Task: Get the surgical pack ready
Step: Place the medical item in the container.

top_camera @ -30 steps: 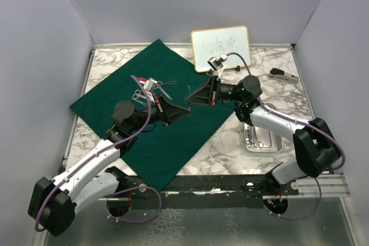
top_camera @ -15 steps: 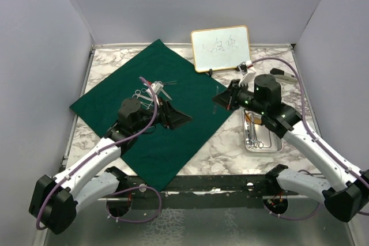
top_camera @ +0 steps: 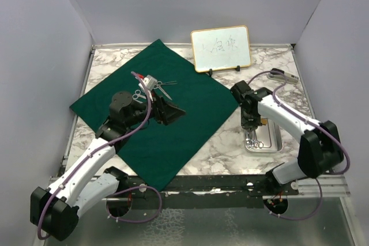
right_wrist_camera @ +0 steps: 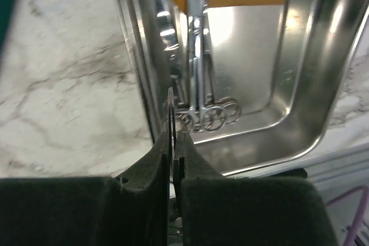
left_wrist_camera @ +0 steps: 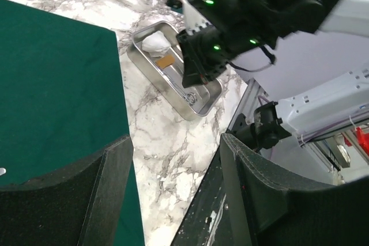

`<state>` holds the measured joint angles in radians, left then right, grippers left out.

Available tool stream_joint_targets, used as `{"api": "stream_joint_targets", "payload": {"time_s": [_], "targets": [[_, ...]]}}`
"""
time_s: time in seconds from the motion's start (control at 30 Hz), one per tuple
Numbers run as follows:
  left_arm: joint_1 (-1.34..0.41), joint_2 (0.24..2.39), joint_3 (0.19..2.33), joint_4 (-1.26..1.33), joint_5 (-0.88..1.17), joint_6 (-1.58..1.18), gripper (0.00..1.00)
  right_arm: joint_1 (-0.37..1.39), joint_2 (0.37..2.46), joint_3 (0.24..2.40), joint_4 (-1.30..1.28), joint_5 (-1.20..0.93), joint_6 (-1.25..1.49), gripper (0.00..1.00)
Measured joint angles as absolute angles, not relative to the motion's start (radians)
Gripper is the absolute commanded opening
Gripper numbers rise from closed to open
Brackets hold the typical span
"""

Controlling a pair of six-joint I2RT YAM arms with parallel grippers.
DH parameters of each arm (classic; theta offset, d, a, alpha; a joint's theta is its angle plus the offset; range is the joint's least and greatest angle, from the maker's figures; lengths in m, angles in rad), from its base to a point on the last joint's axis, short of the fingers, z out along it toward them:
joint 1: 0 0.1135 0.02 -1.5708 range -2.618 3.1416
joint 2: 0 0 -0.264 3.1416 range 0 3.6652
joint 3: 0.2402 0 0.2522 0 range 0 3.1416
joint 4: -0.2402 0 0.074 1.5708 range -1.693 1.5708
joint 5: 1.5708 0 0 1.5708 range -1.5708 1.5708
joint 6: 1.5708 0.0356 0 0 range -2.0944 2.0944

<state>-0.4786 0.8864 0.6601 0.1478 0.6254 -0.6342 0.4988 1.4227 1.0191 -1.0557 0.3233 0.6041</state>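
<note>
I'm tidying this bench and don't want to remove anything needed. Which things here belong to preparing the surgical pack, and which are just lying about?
Belong to the job:
green cloth
steel tray
instruments in the tray
instruments on the cloth
white gauze, in the tray

Just lying about:
gold-framed whiteboard
grey stapler-like item, far right

Dark green cloth [top_camera: 193, 113] lies flat, silver instruments [top_camera: 166, 87] near its far corner. Near it the steel tray [top_camera: 272, 137] holds more (ring handles together) and white gauze [left_wrist_camera: 154, 43]; one thin instrument [right_wrist_camera: 170, 110] hangs pinched over its rim
</note>
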Motion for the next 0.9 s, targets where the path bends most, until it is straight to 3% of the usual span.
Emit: {"api": "stream_joint_targets", "payload": {"time_s": [0.23, 0.43, 0.63, 0.77, 0.9], "targets": [[-0.496, 0.825, 0.660, 0.128, 0.639, -0.604, 0.65, 0.441, 1.623, 1.111, -1.092, 0.416, 0.565, 0.01], [-0.515, 0.794, 0.660, 0.100, 0.638, -0.589, 0.65, 0.410, 1.676, 1.108, -1.053, 0.405, 0.492, 0.15], [-0.515, 0.783, 0.660, 0.070, 0.629, -0.569, 0.65, 0.384, 1.702, 1.103, -1.029, 0.350, 0.455, 0.15], [-0.515, 0.785, 0.662, 0.048, 0.615, -0.557, 0.66, 0.377, 1.705, 1.099, -1.029, 0.314, 0.450, 0.30], [-0.514, 0.802, 0.693, 0.015, 0.589, -0.541, 0.66, 0.373, 1.694, 1.089, -1.038, 0.297, 0.456, 0.38]]}}
